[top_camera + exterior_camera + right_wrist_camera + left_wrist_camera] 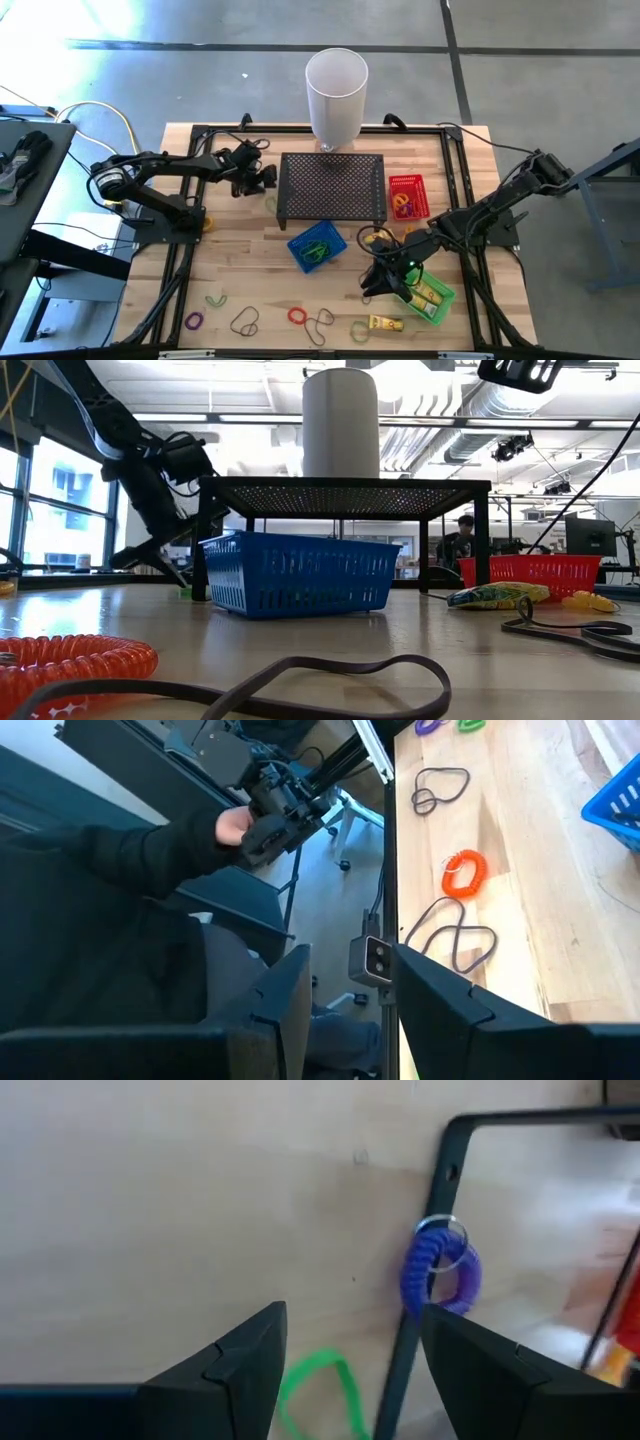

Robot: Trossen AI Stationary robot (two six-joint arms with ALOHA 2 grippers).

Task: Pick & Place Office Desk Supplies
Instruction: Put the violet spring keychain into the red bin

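On wooden table (pixel 250 290) — scattered loops, blue basket (pixel 317 247), concrete floor (pixel 150 70) around

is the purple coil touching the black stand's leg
Touching. The left wrist view shows the purple coil looped against the black stand's leg, overlapping it with no gap visible.

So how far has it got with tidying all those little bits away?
Partly there. The blue basket, red basket and green basket already hold items. The right gripper hovers by the green basket with nothing visibly held; the left gripper, open, sits near a purple coil. Loose bands such as the red coil remain along the table's front edge.
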